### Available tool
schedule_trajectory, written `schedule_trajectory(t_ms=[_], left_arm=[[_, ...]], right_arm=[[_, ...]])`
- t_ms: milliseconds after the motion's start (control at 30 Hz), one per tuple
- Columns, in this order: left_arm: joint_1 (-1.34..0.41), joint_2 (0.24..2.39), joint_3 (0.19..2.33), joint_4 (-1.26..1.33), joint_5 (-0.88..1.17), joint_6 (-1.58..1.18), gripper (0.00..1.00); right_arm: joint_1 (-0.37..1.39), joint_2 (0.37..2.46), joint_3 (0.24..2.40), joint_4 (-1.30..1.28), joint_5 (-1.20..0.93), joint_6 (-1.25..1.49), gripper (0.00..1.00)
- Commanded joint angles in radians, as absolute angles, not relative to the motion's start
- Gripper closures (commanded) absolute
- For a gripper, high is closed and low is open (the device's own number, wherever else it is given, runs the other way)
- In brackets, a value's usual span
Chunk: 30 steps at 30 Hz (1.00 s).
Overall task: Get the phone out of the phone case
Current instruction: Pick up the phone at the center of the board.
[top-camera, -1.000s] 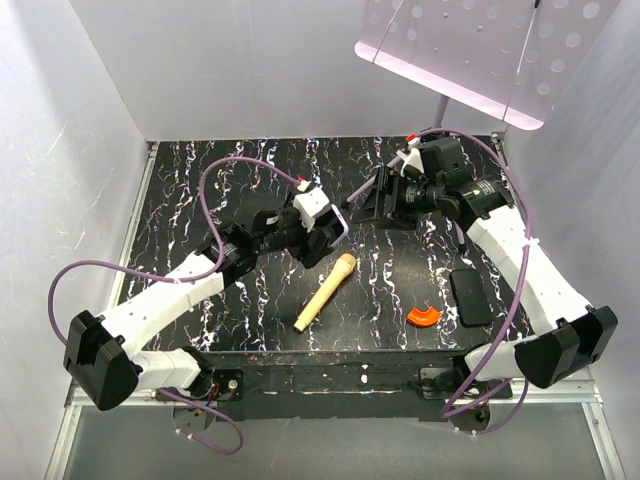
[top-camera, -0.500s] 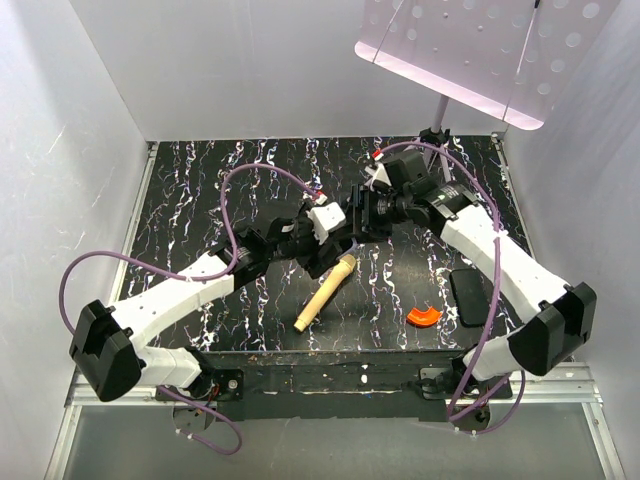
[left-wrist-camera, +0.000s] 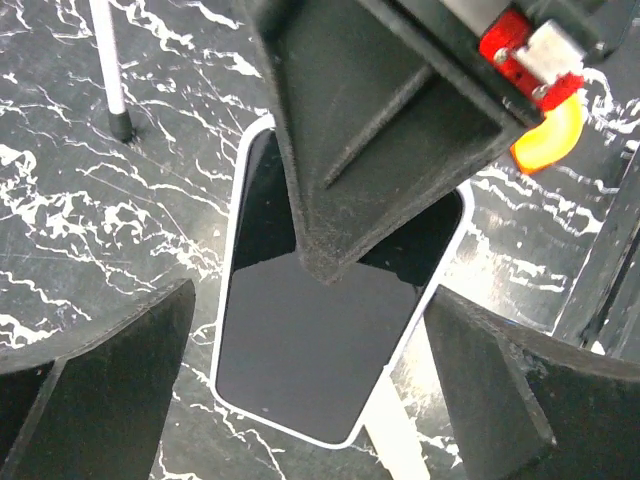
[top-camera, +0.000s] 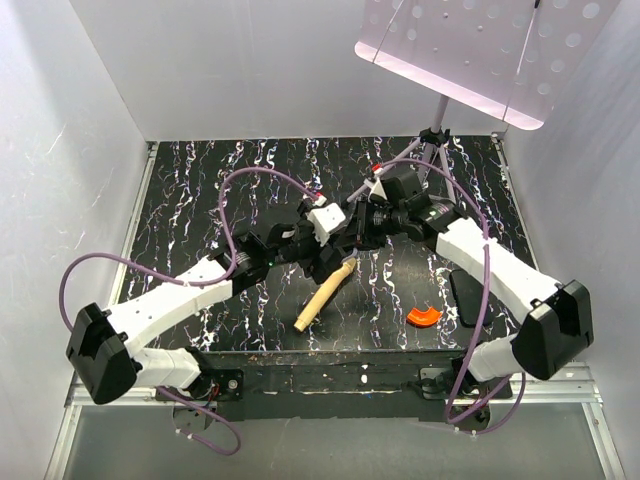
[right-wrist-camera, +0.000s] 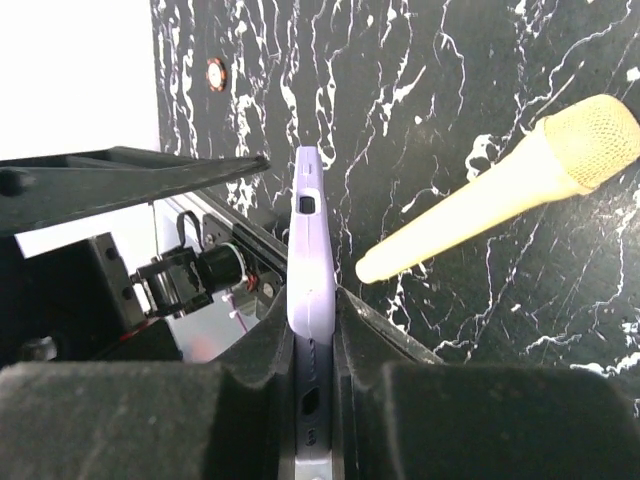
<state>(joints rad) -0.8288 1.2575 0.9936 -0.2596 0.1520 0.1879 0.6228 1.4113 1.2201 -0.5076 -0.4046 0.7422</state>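
Phone (left-wrist-camera: 290, 375) sits cased; your right gripper (right-wrist-camera: 313, 310) pinches the case (right-wrist-camera: 310, 250) across its faces, presumably so your left gripper (left-wrist-camera: 310, 310), spread wide, can pull.

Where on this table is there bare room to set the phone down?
Bare table at far left, between wall and left arm, and in front between microphone and orange piece. Crowded: the centre, where left hand and right hand meet at the phone case, and the right, with black slab and stand.
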Motion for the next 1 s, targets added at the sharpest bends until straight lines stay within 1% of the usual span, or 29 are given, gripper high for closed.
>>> schedule_trajectory(t_ms=[0,133,167,233,267,300,367,433,500,600,667,733,800,833,900,967], left_arm=[[-0.831,1.128,0.989,-0.094,0.103,0.094,0.02],[-0.83,1.02,0.951,-0.02,0.059,0.034,0.02],[-0.828,0.994,0.934,-0.006,0.016,0.008,0.02],[-0.827,0.944,0.911,0.026,-0.127,-0.137,0.02],[-0.825,0.933,0.913,0.006,-0.203,-0.228,0.02],[-0.822,0.93,0.92,-0.082,-0.259,-0.332,0.02],[-0.807,0.936,0.942,-0.242,-0.295,-0.545,0.02],[-0.781,0.936,0.914,-0.235,-0.17,-0.694,0.02],[-0.758,0.92,0.841,-0.108,-0.006,-0.82,0.02],[-0.689,0.937,0.721,0.133,0.206,-1.033,0.02],[-0.657,0.975,0.661,0.303,0.302,-1.174,0.02],[-0.649,1.043,0.611,0.549,0.366,-1.3,0.03],[-0.652,1.113,0.591,0.731,0.396,-1.417,0.1],[-0.653,1.141,0.588,0.795,0.406,-1.44,0.15],[-0.661,1.18,0.594,0.847,0.411,-1.454,0.22],[-0.669,1.19,0.594,0.835,0.39,-1.447,0.35]], right_arm=[[0.611,1.284,1.131,-0.304,-0.353,0.868,0.99],[0.542,1.146,0.973,-0.142,-0.331,0.96,0.99],[0.519,1.108,0.916,-0.077,-0.333,0.988,0.99],[0.474,1.028,0.813,0.051,-0.345,1.061,0.99],[0.448,0.988,0.763,0.11,-0.356,1.089,0.99],[0.431,0.942,0.712,0.161,-0.359,1.113,0.99],[0.413,0.89,0.655,0.24,-0.357,1.147,0.99],[0.408,0.853,0.62,0.305,-0.359,1.169,0.99],[0.405,0.832,0.598,0.365,-0.368,1.192,0.99],[0.406,0.819,0.551,0.507,-0.396,1.261,0.99],[0.406,0.819,0.513,0.601,-0.4,1.316,0.99],[0.405,0.827,0.474,0.688,-0.416,1.365,0.99],[0.407,0.839,0.447,0.751,-0.426,1.4,0.99],[0.407,0.848,0.436,0.785,-0.431,1.414,0.99],[0.407,0.873,0.428,0.836,-0.451,1.433,0.99],[0.408,0.894,0.414,0.886,-0.468,1.451,0.99]])
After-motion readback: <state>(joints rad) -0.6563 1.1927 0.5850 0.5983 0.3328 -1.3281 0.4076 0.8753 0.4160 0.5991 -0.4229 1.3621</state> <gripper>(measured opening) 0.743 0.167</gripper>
